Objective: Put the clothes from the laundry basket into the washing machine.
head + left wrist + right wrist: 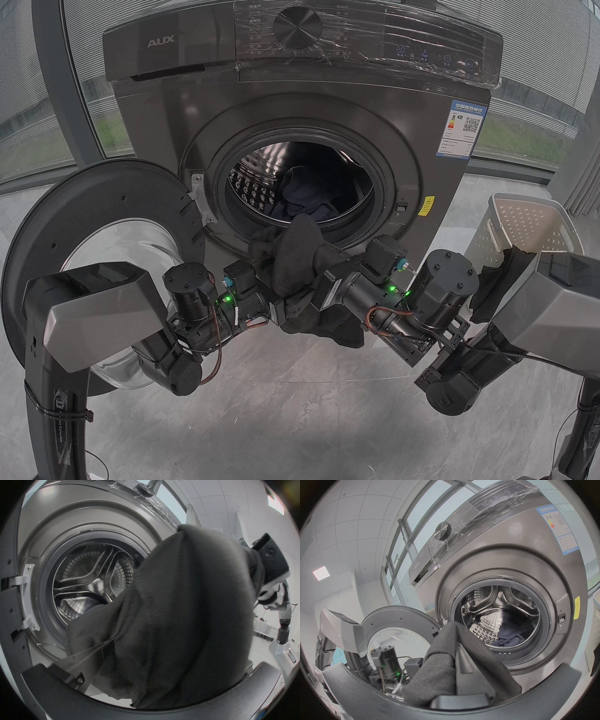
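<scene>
Both arms meet just below the washing machine (300, 100) opening, in front of its lower panel, at one dark garment (300, 253). The top of the garment bulges up over the lower lip of the opening and the rest hangs down toward the floor. It is probably about to be held two-handed so the bulk can be lifted over the lip instead of dragging.

Right gripper (457, 664): one finger shows with the cloth wrapped against it, so it looks pinched on the garment, though the other finger is buried in fabric and I'm not fully sure. Left gripper (275, 307): it is partly covered by the cloth, but it is open.

The door (94, 219) is swung fully open to the machine's left, out of the arms' path. The drum (259, 187) already holds a dark blue bundle of clothes (306, 187), lying low and toward the back.

The laundry basket (500, 209) stands on the floor to the machine's right, near its corner. A dark piece of cloth (500, 281) hangs over its near edge, so at least one item is left there. The basket's bottom is hidden behind the right arm.

The step in hand is feeding the garment into the drum. It is at the lip and not yet inside. Risk: the hanging tail may catch on the lip or stay outside.
</scene>
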